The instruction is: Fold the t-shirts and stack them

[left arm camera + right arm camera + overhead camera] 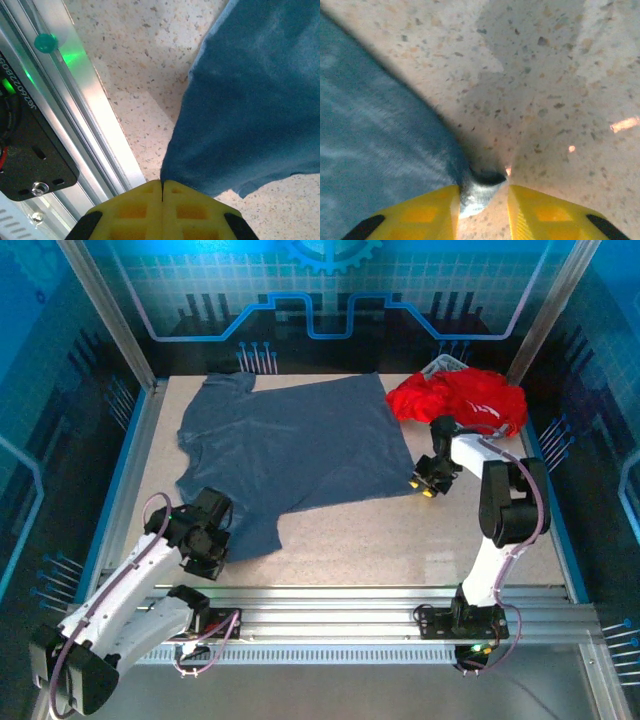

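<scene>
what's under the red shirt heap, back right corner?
A white perforated plastic basket: one corner pokes out behind the crumpled bright red cloth t-shirt heap. Its remainder and any contents are covered.

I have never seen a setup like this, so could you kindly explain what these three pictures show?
Two robot arms are bolted to a table's near edge. The overhead picture looks down on both; the other two come from cameras on each wrist, looking past yellow fingers. A slate-blue t-shirt lies spread on the speckled table; red t-shirts sit heaped far right by a white basket. The left gripper is shut, apparently pinching the blue shirt's edge. The right gripper is open, a shirt corner between its fingers.
</scene>
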{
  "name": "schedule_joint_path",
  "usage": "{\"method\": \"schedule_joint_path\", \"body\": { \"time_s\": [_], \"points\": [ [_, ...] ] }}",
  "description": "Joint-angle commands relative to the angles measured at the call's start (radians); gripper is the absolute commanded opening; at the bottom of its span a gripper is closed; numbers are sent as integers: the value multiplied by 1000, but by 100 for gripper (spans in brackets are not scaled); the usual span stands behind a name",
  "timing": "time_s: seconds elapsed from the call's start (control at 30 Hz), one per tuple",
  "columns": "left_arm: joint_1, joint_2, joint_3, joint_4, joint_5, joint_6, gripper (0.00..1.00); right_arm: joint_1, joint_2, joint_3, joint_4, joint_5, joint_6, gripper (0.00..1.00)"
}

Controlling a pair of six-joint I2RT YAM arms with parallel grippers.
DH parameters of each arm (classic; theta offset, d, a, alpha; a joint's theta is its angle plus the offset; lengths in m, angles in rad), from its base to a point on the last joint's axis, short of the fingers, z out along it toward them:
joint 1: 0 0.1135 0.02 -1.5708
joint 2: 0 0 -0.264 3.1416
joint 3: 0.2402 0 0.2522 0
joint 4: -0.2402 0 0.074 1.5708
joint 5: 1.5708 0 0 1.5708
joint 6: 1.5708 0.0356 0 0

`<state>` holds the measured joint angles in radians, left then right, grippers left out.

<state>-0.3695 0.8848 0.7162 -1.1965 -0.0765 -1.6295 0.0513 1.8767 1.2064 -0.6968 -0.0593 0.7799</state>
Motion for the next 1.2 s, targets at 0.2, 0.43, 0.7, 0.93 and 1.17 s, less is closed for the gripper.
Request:
{"method": "schedule_joint_path", "body": {
  "time_s": [0.2,0.43,0.7,0.93,1.17],
  "points": [
    [-6,-13,12,-86,-50,-23,0,33,25,3,-27,13,39,31],
    [-6,-37,49,-136,-110,-39,0,63,-28,-25,-30,36,32,0],
    [-8,-67,98,-202,-157,-77,0,147,-236,-155,-196,32,9,0],
    [-12,-79,80,-198,-128,-71,0,168,-391,-321,-271,-45,-28,0],
    [-20,-18,121,-42,-153,57,0,172,-415,-333,-313,-73,-9,0]
  ]
}}
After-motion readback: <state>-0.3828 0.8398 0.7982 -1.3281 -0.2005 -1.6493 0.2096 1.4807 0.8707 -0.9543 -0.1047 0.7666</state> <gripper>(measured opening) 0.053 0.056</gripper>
